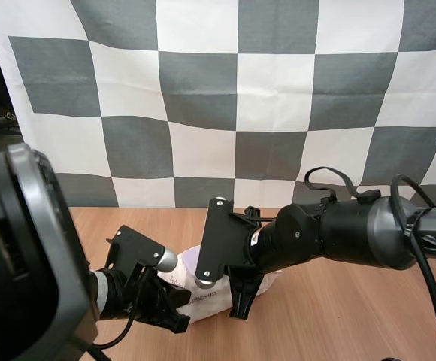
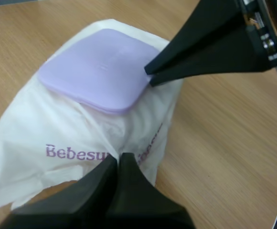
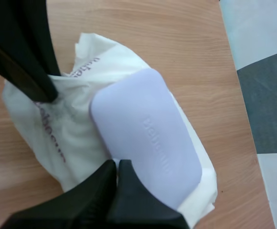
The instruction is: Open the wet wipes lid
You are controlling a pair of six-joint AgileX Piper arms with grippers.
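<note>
A white wet wipes pack [image 2: 43, 138] with purple lettering lies on the wooden table [image 2: 234, 143], its flat lilac lid [image 2: 98, 69] up. My left gripper [image 2: 118, 160] is shut, fingers together as one wedge, tips pressed onto the crumpled wrapper at the pack's near edge. My right gripper [image 3: 117, 167] is shut too, with its tips against the rim of the lid [image 3: 148, 129]. In the high view both grippers meet over the pack [image 1: 212, 299]: the left gripper [image 1: 179, 323] on its near left side, the right gripper [image 1: 240, 310] on its right.
Bare wooden tabletop [image 1: 338, 316] surrounds the pack on all sides. The right arm [image 1: 338, 233] reaches in low from the right, and the left arm's large housing [image 1: 22, 256] stands at the near left.
</note>
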